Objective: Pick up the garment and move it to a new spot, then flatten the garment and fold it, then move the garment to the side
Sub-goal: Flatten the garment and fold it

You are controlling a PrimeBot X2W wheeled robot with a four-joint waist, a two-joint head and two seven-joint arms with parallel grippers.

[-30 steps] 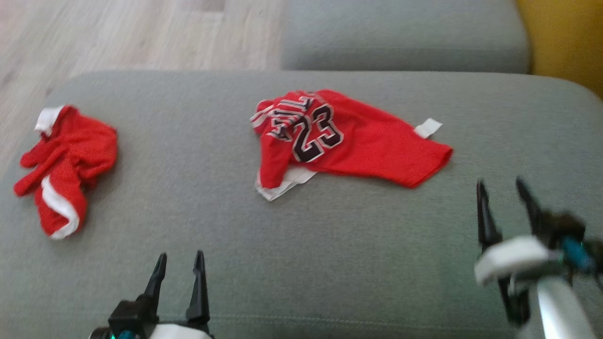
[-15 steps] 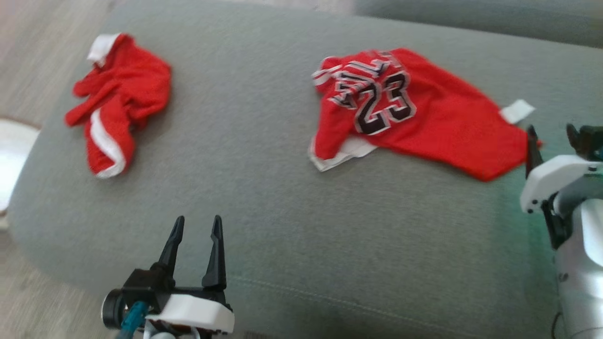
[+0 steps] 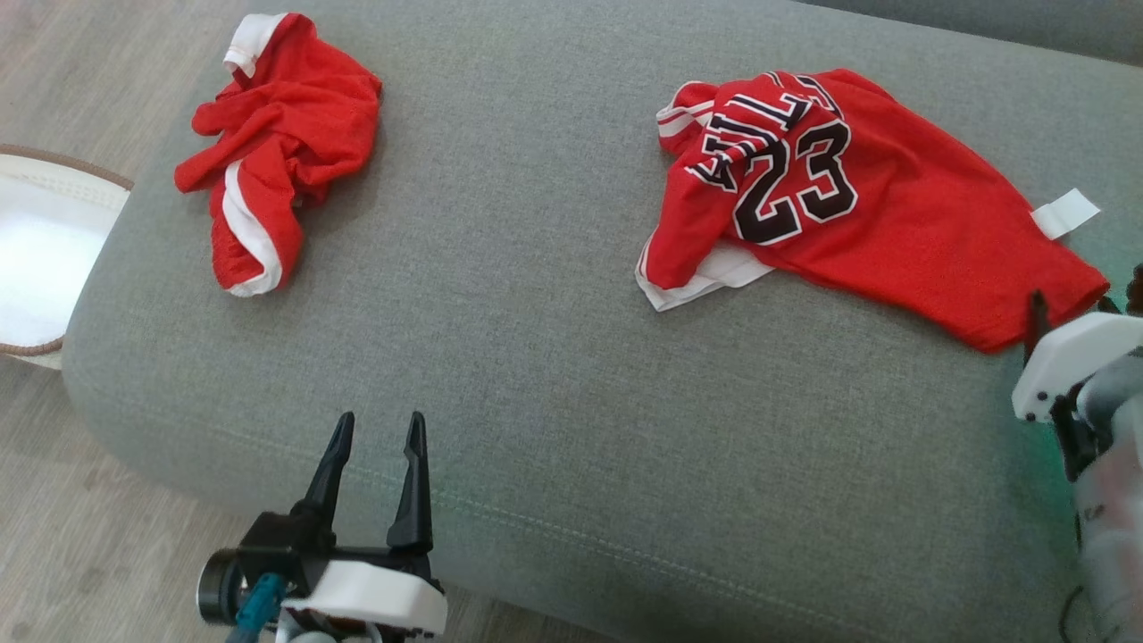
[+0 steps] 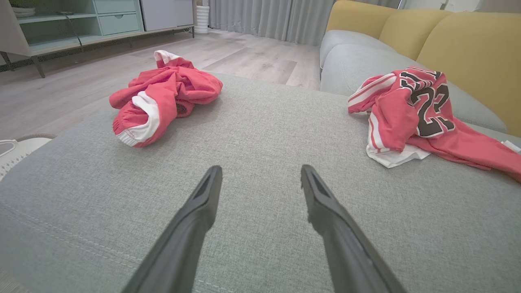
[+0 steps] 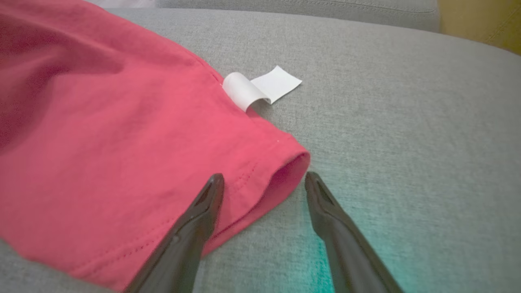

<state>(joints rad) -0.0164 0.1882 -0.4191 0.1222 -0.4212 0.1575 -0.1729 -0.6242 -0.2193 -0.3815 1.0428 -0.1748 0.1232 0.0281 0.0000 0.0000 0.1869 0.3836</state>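
You are at the pick-up step. The jersey lies rumpled on the right of the grey cushion. Your right claw stands open at its hem corner. The left claw is open and empty. The next move likely calls for closing on the hem, then lifting.

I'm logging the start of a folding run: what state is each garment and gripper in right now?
Red number-23 jersey: lying rumpled on the grey fabric cushion, top end folded over itself, not held.
Red garment with white trim: bunched in a heap, untouched.
Left gripper: open, empty, over the cushion's near edge.
Right gripper: open, jaws either side of the jersey's hem corner, not closed on it.
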